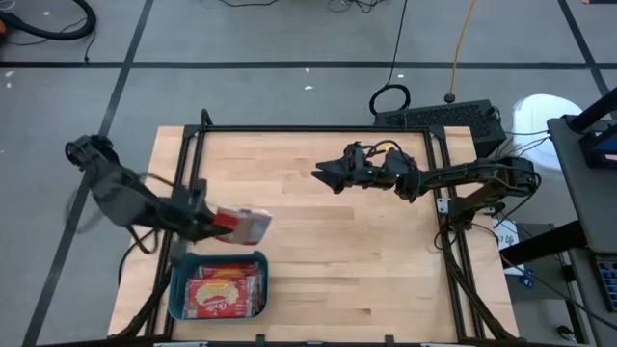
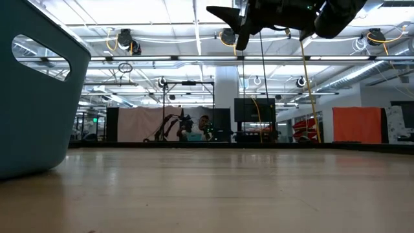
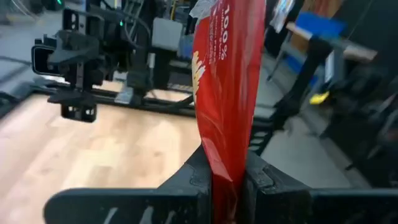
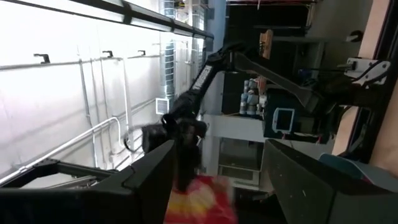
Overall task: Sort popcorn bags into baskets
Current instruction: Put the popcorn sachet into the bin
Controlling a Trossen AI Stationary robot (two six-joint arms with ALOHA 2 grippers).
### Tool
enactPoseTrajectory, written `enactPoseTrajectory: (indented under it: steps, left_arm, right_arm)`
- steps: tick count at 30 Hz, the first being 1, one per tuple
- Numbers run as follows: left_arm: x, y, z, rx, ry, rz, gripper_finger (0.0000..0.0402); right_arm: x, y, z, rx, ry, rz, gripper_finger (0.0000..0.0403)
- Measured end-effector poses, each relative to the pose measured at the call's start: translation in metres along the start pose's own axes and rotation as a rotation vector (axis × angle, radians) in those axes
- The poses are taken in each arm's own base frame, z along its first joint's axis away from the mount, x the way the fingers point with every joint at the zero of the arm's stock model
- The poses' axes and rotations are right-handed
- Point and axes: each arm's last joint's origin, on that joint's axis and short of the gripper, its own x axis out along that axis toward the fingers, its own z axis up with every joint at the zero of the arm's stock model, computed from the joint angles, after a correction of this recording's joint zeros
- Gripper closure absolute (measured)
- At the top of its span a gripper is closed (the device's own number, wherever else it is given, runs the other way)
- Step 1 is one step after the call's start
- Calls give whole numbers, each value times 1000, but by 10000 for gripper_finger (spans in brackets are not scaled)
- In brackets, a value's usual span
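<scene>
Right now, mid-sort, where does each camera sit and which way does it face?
High: overhead, straight down on the table; both arms, left gripper holding a popcorn bag above the basket, right gripper raised mid-table.
Low: table height, facing the room; basket wall near, right gripper overhead.
Left wrist: past its fingers clamping the bag; right arm beyond.
Right wrist: past its open fingers toward the left arm and bag.
Shared: both wrist views show that bag.

red popcorn bag with white lettering and yellow-cream print, teal-blue basket holding red packets with yellow-cream picture, dark left gripper, dark right gripper, light wood table, black frame
</scene>
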Motion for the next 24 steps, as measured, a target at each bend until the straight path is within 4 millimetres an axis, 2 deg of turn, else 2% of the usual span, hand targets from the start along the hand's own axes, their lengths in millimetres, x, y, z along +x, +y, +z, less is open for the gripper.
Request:
enactPoseTrajectory:
  steps: [2, 6, 11, 17, 24]
  left_arm:
    - [-9, -4, 15, -48, 30, -13, 371]
    - [-20, -11, 34, -40, 234, 44, 384]
    - [-15, -22, 37, -2, 501, 112, 383]
    - [17, -46, 2, -54, 856, 198, 382]
    - [57, -79, -48, -114, 1025, 330, 382]
  right_arm:
    - [0, 1, -1, -1, 9, 9, 167]
    - [0, 1, -4, -7, 45, 8, 167]
    - [1, -1, -16, -20, 96, -14, 167]
    - [2, -4, -33, -28, 142, -36, 168]
    - [2, -10, -50, -6, 157, -102, 168]
